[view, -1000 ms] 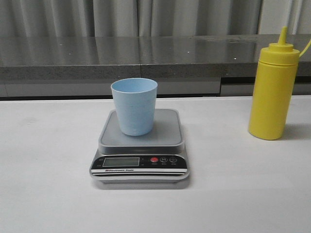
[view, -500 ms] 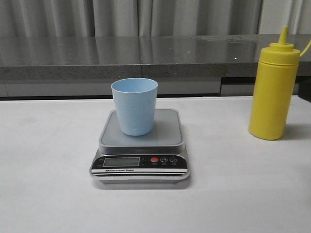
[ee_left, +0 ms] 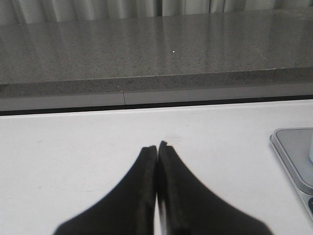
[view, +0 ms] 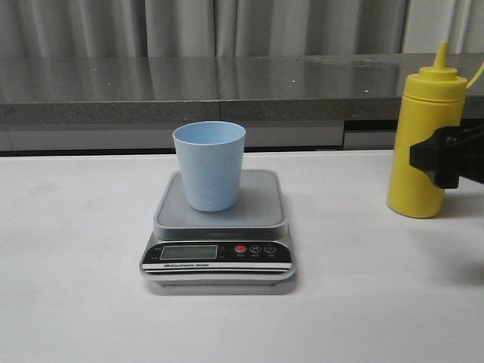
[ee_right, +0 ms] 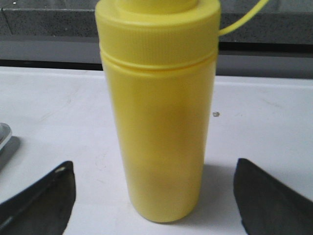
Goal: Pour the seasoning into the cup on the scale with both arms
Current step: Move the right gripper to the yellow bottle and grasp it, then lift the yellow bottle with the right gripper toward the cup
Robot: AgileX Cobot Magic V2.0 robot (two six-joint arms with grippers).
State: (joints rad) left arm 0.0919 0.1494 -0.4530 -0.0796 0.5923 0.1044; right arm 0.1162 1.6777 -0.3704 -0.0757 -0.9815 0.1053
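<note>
Change since earlier frames: the right gripper (view: pixel 446 157) now enters the front view from the right edge and reaches the seasoning bottle (view: pixel 423 140); half a second ago this place was free. The cup, the scale and the bottle keep their positions.
Right gripper: its jaws are spread wide, one finger on each side of the bottle (ee_right: pixel 159 112) (with a clear gap on both sides in the wrist view), so nothing is held yet.
Left gripper: the left gripper (ee_left: pixel 157 149) has its fingers pressed together, holding nothing, above the bare white table (view: pixel 76 302) on the left of the scale.
Seasoning bottle: upright on the table, well apart from the scale, on the right.
Cup: the light blue cup (view: pixel 209 165) stands upright on the platform of the scale (view: pixel 219 227), toward its back.
Risk 1: the bottle is tall and narrow; if one finger touches first, it can push or tip the bottle.
Risk 2: the plastic looks soft, so a hard squeeze can press seasoning out before the cup.
Risk 3: the cup seems light; a contact during pouring can move it or disturb the reading.
</note>
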